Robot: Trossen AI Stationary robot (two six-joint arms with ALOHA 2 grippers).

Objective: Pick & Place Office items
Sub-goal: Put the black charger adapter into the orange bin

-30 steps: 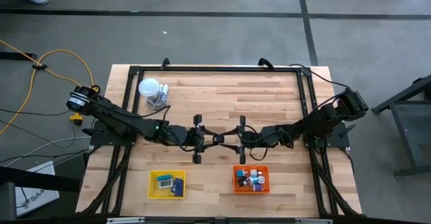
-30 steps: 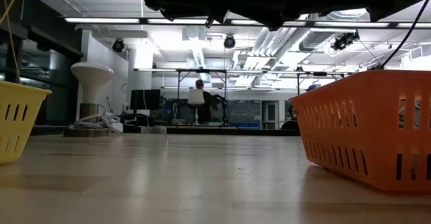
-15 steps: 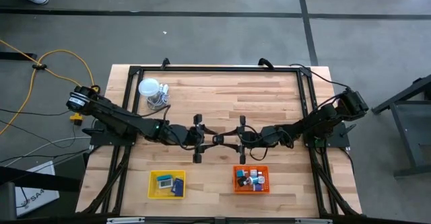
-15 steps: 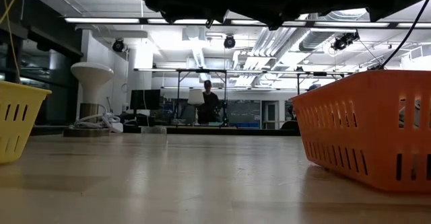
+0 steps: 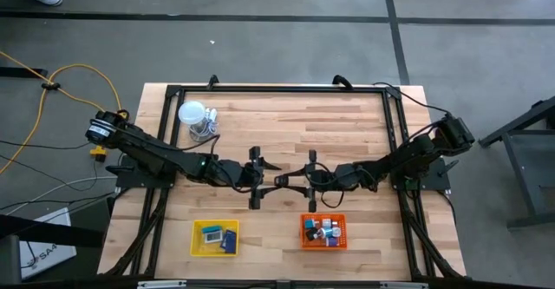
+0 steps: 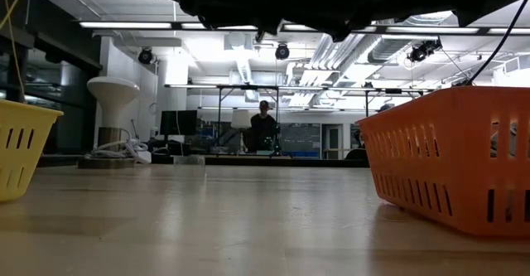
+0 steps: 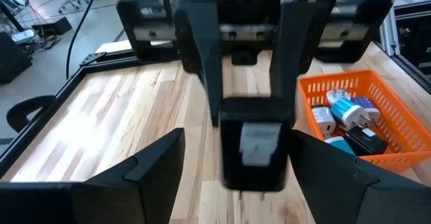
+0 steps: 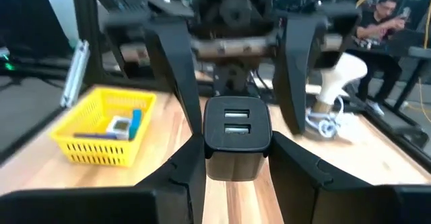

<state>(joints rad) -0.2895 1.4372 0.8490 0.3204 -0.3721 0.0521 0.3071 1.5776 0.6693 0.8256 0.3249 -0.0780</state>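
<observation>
Small black plastic charger block [image 8: 237, 138] mid-handover, clamped in right gripper [image 5: 290, 180], left gripper [image 5: 270, 180] wide; traying left.

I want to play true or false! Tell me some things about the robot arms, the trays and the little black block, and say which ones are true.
1. The right gripper is pinching the black block. True.
2. The left gripper is squeezing the block too. False: its fingers stand wide open on either side of it.
3. The orange tray has nothing in it. False: it holds several small office items.
4. The white globe stands near the table's far left corner. True.
5. The yellow tray sits on the right arm's side. False: it sits on the left arm's side, and the orange tray is on the right's.
</observation>
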